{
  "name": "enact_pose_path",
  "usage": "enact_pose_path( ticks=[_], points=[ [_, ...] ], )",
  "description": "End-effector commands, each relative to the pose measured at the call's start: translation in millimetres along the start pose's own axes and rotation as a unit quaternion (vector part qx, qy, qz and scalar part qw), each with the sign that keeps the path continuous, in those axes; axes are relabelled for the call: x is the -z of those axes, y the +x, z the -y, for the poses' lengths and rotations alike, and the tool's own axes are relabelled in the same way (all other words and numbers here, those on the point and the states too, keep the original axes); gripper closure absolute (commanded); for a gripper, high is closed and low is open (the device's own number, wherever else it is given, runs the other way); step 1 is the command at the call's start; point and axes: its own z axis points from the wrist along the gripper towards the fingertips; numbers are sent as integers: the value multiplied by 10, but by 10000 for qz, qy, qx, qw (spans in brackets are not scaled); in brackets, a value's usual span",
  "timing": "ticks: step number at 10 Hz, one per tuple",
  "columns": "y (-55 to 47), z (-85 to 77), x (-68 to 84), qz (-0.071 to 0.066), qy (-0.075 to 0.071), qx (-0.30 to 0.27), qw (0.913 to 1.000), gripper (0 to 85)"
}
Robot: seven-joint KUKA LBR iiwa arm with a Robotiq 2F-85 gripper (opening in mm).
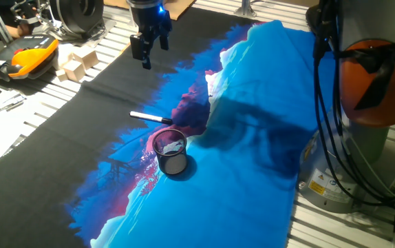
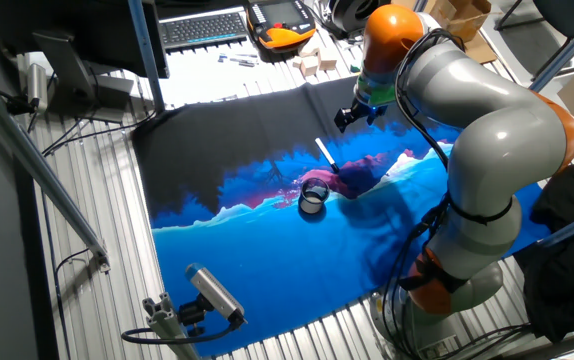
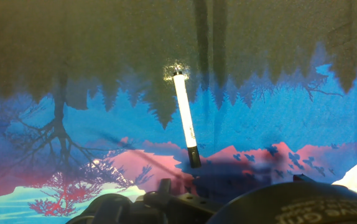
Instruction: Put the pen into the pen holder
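On the desk (image 1: pixel 32 127), draped in a printed cloth (image 1: pixel 252 172) of black, blue and pink, the scene reads left to right in the first fixed view: the claw (image 1: pixel 148 48) hangs in the air above the black part, its fingers apart and empty; below it the pen (image 1: pixel 151 118) lies flat on the cloth, untouched; just beyond it the pen holder (image 1: pixel 171 152) stands upright, near the pen but apart. The hand view shows the pen (image 3: pixel 185 118) lying almost upright in the picture. Probable hazards: a descent off the slim barrel would roll it aside; fingers dragging the loose cloth could tip the light mesh cup.
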Motion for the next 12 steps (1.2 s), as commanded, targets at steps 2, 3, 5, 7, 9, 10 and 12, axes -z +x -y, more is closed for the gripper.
enact_pose_path(
  ticks=[2,3,5,7,9,10,12],
  points=[
    [2,2,1,-1423,129,-713,9872,850],
    [0,-1,1,-1429,144,-710,9871,850],
    [-1,-3,1,-1429,145,-703,9871,850],
    [-1,-3,1,-1431,138,-696,9872,850],
    [5,2,2,-1385,105,-747,9875,850],
    [10,7,3,-1345,68,-829,9874,850],
    [10,7,3,-1360,72,-731,9880,850]
  ],
)
